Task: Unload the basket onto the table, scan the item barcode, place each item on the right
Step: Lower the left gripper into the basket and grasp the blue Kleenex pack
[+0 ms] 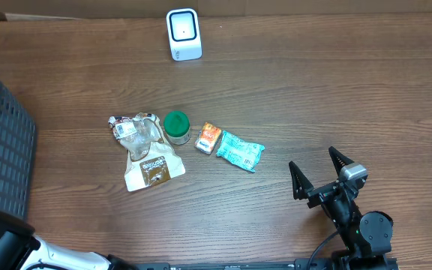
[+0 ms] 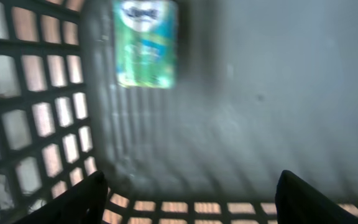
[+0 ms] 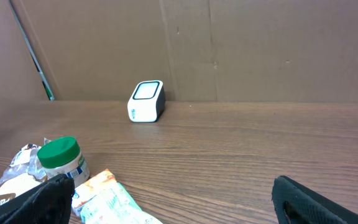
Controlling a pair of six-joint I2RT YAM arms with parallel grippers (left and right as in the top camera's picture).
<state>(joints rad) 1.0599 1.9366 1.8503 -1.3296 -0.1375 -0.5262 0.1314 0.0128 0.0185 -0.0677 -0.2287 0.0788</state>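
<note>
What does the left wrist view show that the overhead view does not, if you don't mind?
Only the left wrist view: the inside of the grey basket, a green and white packet lying in it, and the left gripper, open and holding nothing. Only the overhead view: the scanner, the green-lidded jar, the orange packet, the teal packet, the brown bag and the open right gripper. Both: the grey basket, which overhead shows only from outside, at the left of the frame.
</note>
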